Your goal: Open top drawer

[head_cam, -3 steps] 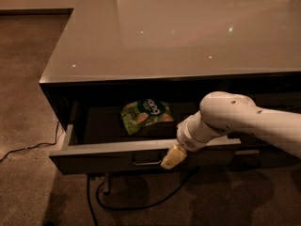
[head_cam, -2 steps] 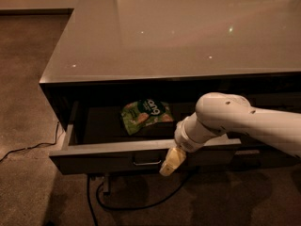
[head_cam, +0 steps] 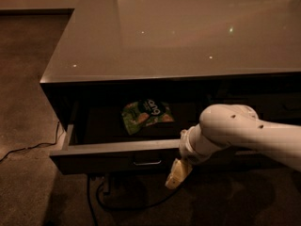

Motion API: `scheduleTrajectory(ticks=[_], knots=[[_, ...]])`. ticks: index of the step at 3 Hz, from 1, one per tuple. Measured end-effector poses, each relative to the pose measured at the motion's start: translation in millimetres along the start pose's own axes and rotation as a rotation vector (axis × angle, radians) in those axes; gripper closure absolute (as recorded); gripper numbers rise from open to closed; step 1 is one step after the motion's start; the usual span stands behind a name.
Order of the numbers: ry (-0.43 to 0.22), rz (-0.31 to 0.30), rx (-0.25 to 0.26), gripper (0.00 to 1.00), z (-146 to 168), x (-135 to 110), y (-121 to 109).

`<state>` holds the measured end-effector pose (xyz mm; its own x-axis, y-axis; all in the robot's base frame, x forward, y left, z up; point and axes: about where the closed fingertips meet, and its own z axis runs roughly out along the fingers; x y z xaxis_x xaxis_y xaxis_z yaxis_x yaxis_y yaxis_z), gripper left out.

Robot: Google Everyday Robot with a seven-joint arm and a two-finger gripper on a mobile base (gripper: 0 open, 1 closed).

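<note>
- Dim brownish concrete makes up the floor around a low cabinet, whose glossy grey top (head_cam: 188, 36) reflects small points of light
- We see the top drawer (head_cam: 94, 160) pulled well out from under that top, at the front of the cabinet, its dark front facing us
- We see a small metal pull (head_cam: 146, 163) at the middle of the drawer front
- We see a green snack bag (head_cam: 146, 114) lying flat inside the drawer, near the back and roughly at the centre
- We see the white arm (head_cam: 235, 135) reaching in from the right, its rounded joint in front of the right part of the drawer
- We find the gripper (head_cam: 178, 174) pale yellow, pointing down and to the left, just below the lower edge of the drawer front and to the right of the pull, not on it
- We cannot tell whether the gripper is released or clenched, and it grasps nothing that we can see
- We see a thin cable (head_cam: 23, 149) running across the floor on the left, and more cable (head_cam: 122, 204) looping under the cabinet
</note>
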<state>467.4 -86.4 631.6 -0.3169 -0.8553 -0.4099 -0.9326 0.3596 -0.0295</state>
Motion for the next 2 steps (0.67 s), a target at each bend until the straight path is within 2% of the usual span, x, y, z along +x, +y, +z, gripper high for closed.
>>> scheduleTrajectory(ticks=[1,2], knots=[[0.029,-0.029,0.04,0.0,-14.4,6.9,17.1],[0.05,-0.047,0.079,0.19,-29.8,15.5,38.9]])
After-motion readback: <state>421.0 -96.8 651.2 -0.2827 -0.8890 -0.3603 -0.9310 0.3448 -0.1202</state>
